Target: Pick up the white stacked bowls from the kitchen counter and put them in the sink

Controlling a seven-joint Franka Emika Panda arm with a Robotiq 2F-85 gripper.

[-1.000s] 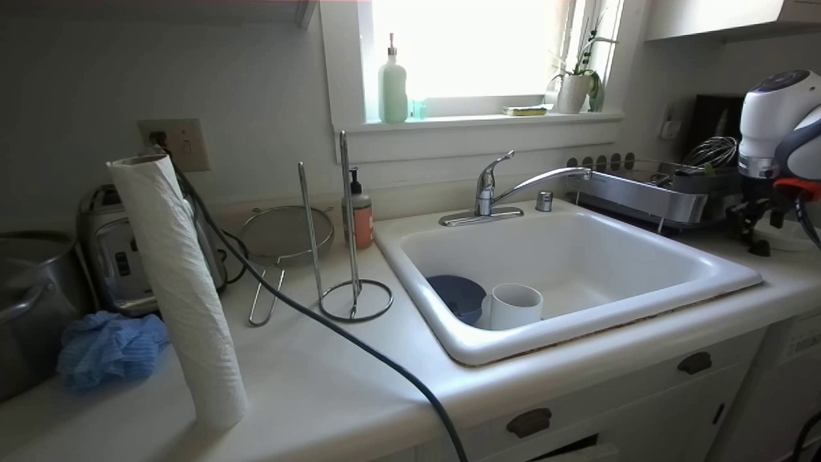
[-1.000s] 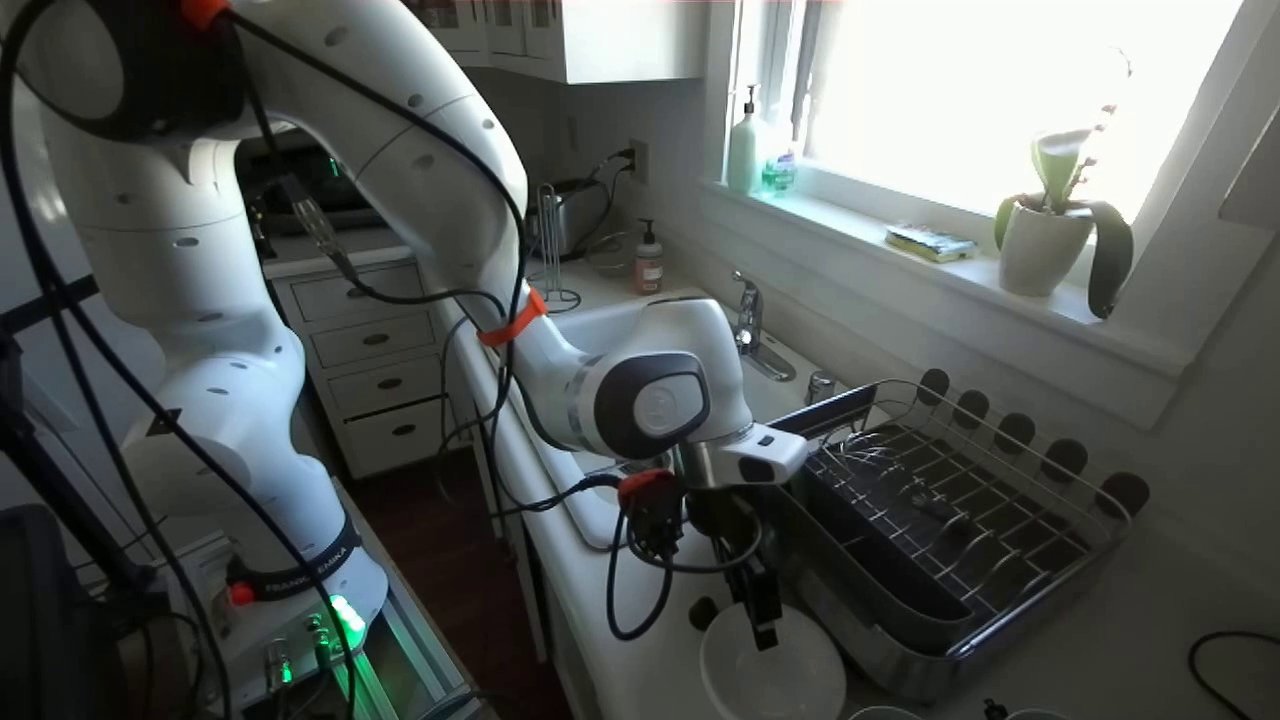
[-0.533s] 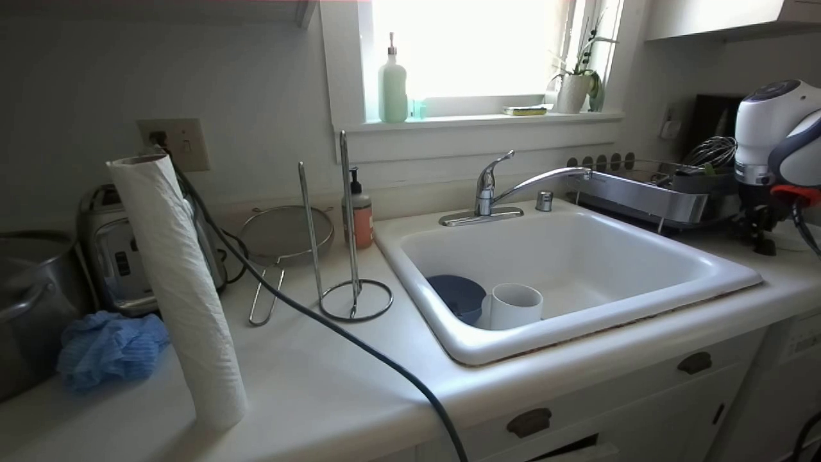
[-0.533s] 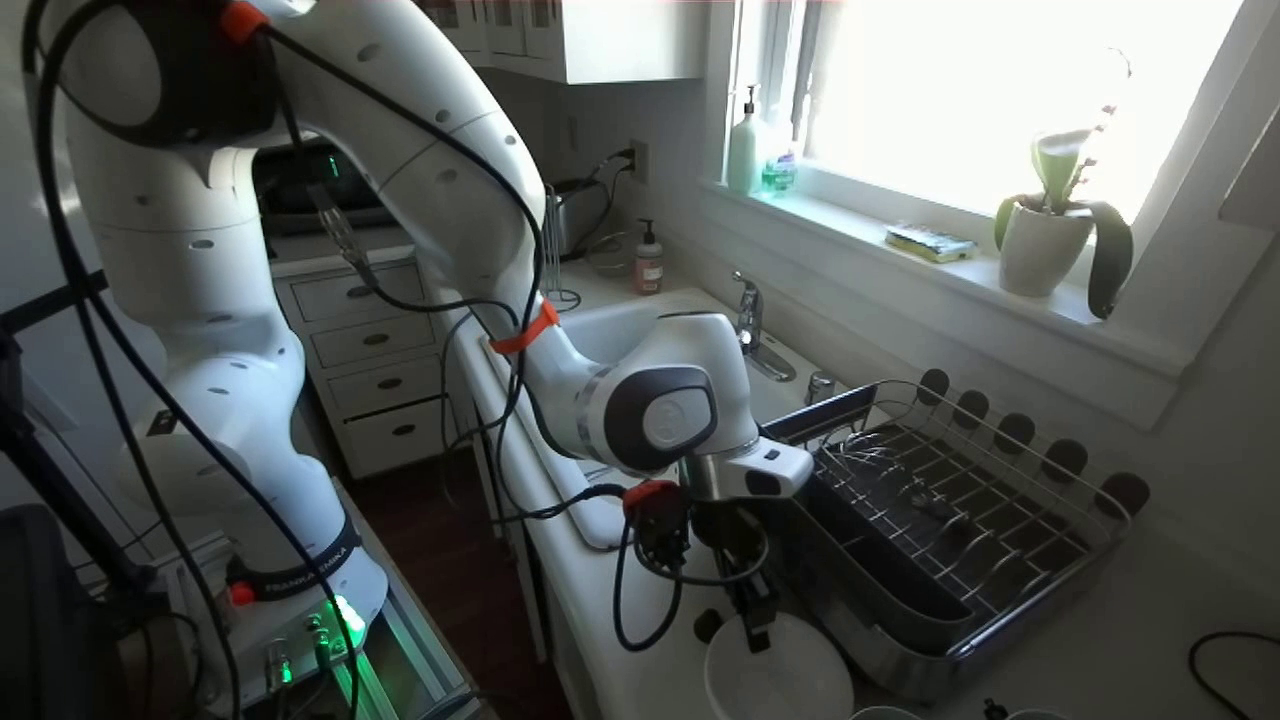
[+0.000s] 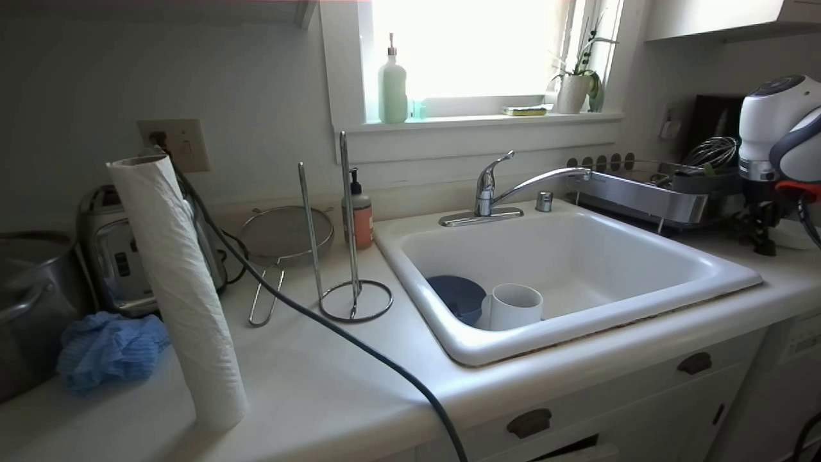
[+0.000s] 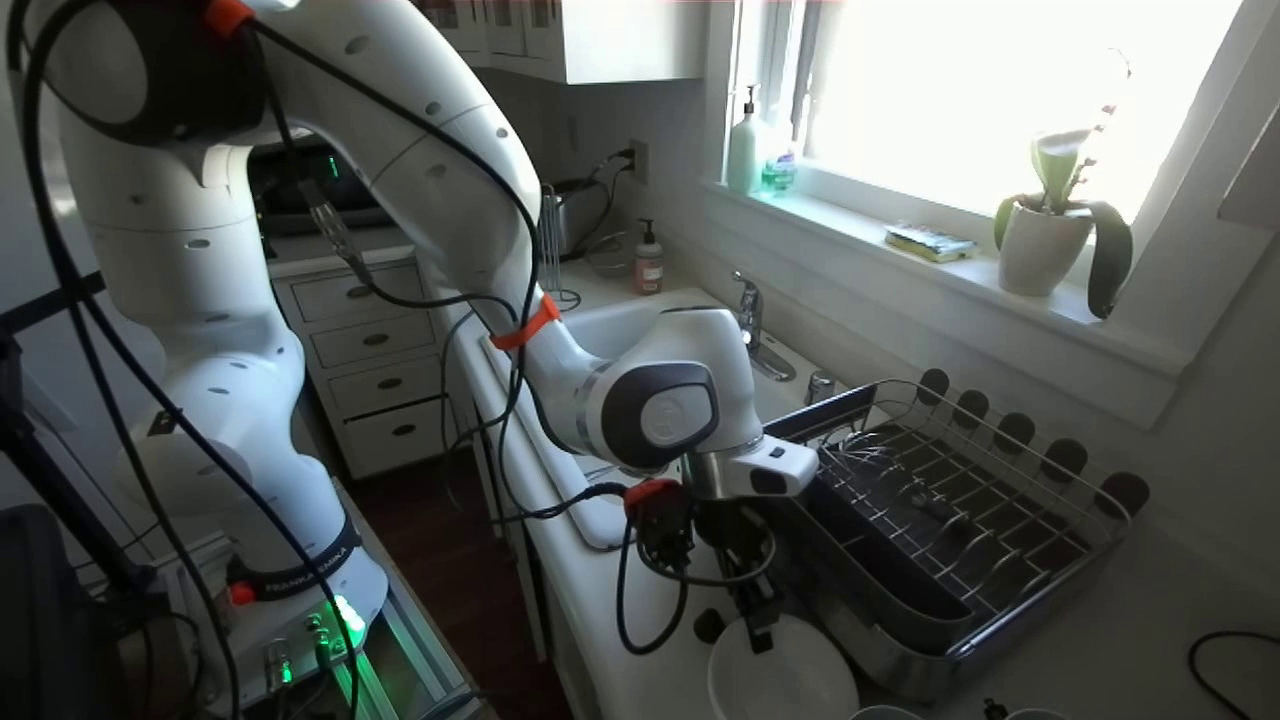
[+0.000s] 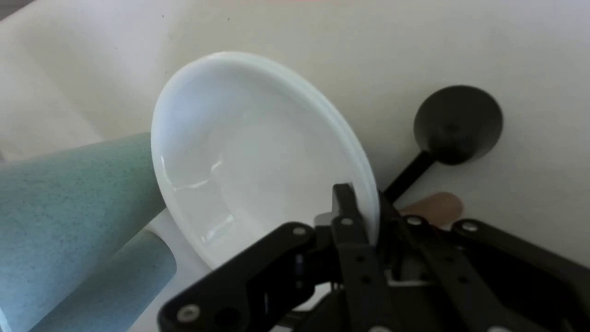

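Note:
The white stacked bowls fill the middle of the wrist view as one shallow round dish, with a doubled edge on the right side. My gripper is shut on that rim, one finger inside the dish and the other outside it. In an exterior view the bowls lie at the bottom, beside the dish rack, over the kitchen counter; whether they touch it I cannot tell. The white sink stands well away from the gripper and holds a dark blue bowl and a white mug.
A metal dish rack stands close beside the gripper. A black scoop and a brownish piece lie near the outer finger. Pale teal cylinders are left of the bowls. The chrome faucet reaches over the sink.
The jaws, spread one second ago, have come together on the bowls' rim. In an exterior view, gripper and bowls have shifted slightly to the right and down.

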